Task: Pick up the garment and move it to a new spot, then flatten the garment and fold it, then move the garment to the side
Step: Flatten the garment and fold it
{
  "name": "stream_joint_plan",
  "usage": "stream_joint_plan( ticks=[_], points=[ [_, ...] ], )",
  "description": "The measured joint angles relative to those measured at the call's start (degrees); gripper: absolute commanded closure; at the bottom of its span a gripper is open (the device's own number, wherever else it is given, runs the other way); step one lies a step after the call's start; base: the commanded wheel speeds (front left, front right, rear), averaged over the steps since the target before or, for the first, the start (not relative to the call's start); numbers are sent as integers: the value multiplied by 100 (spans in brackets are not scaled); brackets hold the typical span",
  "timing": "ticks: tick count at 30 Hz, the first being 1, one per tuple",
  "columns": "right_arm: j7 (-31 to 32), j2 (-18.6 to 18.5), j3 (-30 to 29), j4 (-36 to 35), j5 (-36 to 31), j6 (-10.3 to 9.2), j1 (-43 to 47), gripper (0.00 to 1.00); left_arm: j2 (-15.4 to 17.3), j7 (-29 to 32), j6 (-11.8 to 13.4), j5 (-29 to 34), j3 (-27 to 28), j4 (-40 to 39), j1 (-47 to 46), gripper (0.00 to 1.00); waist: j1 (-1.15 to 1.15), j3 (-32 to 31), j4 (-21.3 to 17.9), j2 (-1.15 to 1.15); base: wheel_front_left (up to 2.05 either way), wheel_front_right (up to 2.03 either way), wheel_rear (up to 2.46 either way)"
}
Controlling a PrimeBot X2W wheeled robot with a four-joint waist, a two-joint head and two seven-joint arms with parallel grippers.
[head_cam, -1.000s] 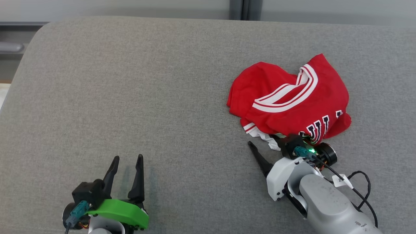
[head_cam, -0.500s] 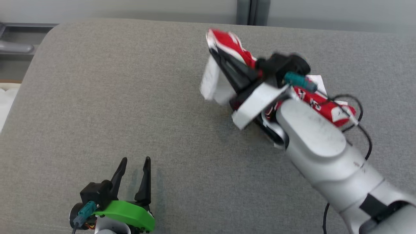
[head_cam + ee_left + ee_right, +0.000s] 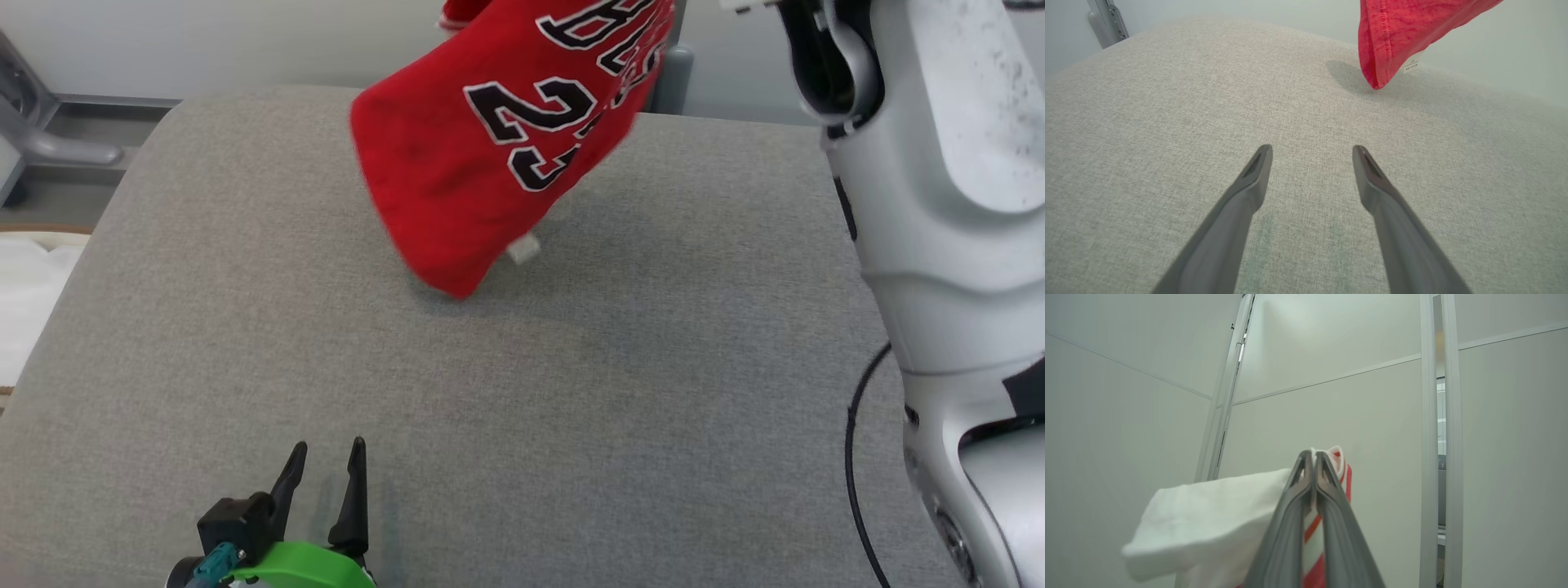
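Observation:
The garment (image 3: 498, 139), a red jersey with black and white lettering and the number 23, hangs in the air over the far part of the grey cushion (image 3: 571, 392); its lowest corner dangles just above the fabric. The left wrist view catches that red corner of the garment (image 3: 1396, 36) with a small white tag. My right gripper (image 3: 1314, 457) is shut on the garment's white and red striped edge (image 3: 1331, 522), raised high and pointing at the wall. My left gripper (image 3: 326, 457) rests open near the cushion's front edge with nothing between its fingers (image 3: 1257, 171).
My pale right arm (image 3: 939, 204) rises along the right side of the head view with a black cable (image 3: 857, 457) beside it. Grey wall panels (image 3: 1355, 416) stand behind the cushion. A metal frame (image 3: 49, 139) is at the far left.
My right gripper closed on the garment's edge and lifted it high off the cushion; the garment now hangs unfurled. The head camera has shifted. My left gripper stayed open in place.

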Motion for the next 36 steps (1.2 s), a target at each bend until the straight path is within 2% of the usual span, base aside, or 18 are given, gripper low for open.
stream_joint_plan(
  ticks=[8, 9, 10, 11, 12, 13, 17, 19, 24, 36],
  points=[
    [1, -100, -1661, 611, -1254, 1, 2474, 100, -8, 0, 0, 49, 66, -73, 6, 0, 0, 46, -498, 0, 0, 0, 0],
    [1, -124, -1911, 690, -1362, 0, 2795, 93, 5, 0, 0, 51, 47, -90, -35, 0, 0, 71, -565, 0, 0, 0, 0],
    [1, -162, -2111, 770, -1517, 0, 3119, 75, 20, 0, 0, 51, 47, -109, -79, 0, 0, 100, -631, 0, 0, 0, 0],
    [1, -175, -2284, 836, -1646, 1, 3362, 44, 30, 0, 0, 51, 35, -123, -113, 0, 0, 124, -680, 0, 0, 0, 0],
    [1, -163, -2513, 932, -1739, 1, 3643, 4, 46, 0, 0, 51, 29, -134, -147, 0, 0, 156, -740, 0, 0, 0, 0],
    [7, -149, -2739, 999, -1856, 1, 3908, 0, 65, 0, 0, 49, 29, -136, -171, 0, 0, 187, -801, 0, 0, 0, 0],
    [7, -108, -3361, 926, -2250, 0, 4500, 0, 98, 0, 0, 48, 11, -151, -205, 0, 0, 277, -1028, 0, 0, 0, 0],
    [5, -69, -3451, 833, -2317, 0, 4630, 0, 103, 0, 0, 42, 27, -158, -231, 0, 0, 303, -1126, 0, 0, 0, 0],
    [5, -18, -3264, 538, -2362, 1, 4722, 0, 112, 0, 0, 10, -23, -191, -486, 0, 0, 417, -1407, 0, 0, 0, 0],
    [5, -8, -2516, 147, -1850, 1, 4560, 0, 335, 0, 0, -202, -513, 83, -1700, 0, 0, 1043, -1692, 0, 0, 0, 0]
  ],
)
